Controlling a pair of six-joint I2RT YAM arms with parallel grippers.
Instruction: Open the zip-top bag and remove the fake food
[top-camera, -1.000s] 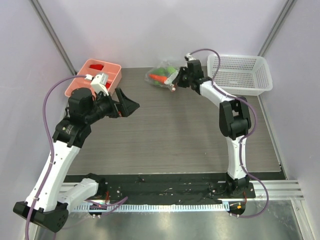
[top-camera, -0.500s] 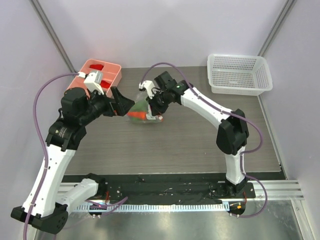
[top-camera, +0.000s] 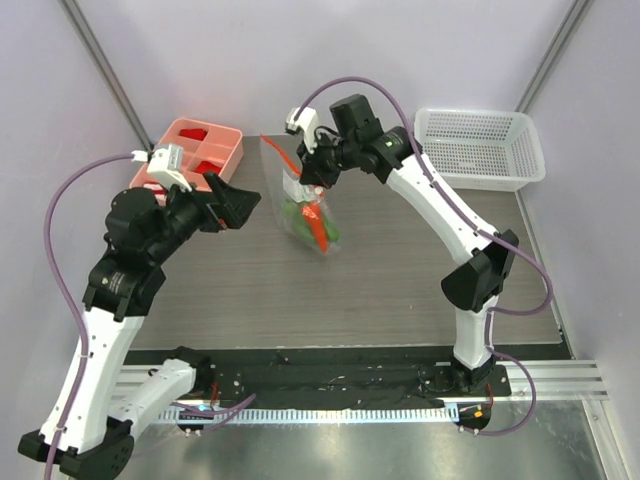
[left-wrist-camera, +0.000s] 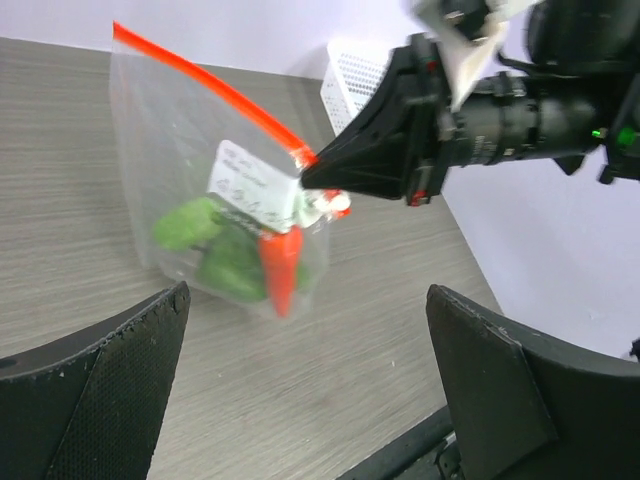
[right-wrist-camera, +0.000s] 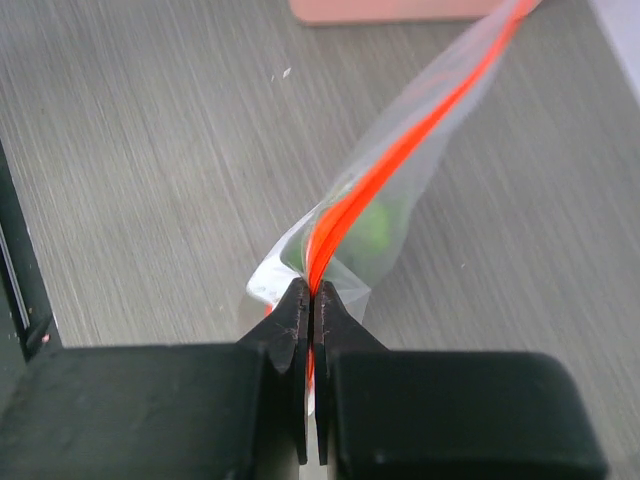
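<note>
Right pincer (right-wrist-camera: 312, 292): clamped on one end of the orange zip strip (left-wrist-camera: 200, 80) of the zip-top bag (top-camera: 298, 200), which hangs over the middle of the counter's far half, fake food (left-wrist-camera: 235, 262) sagging at its bottom. The strip's long axis runs from that grip toward the far-left corner, on the left arm's side. Left pincer (top-camera: 240, 203): spread wide, empty, facing the bag from near by, likeliest taker of the free end.

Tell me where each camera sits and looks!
Top camera: high behind the arms, looking down on the grey wooden table; both arms show, left gripper open, right gripper shut.
Left wrist camera: faces the clear plastic zip-top bag of green and orange fake food; its black fingers frame it.
Right wrist camera: looks along its shut fingers pinching the bag's orange-red zip strip.
Shared: top and left wrist show the right gripper holding the bag.
</note>
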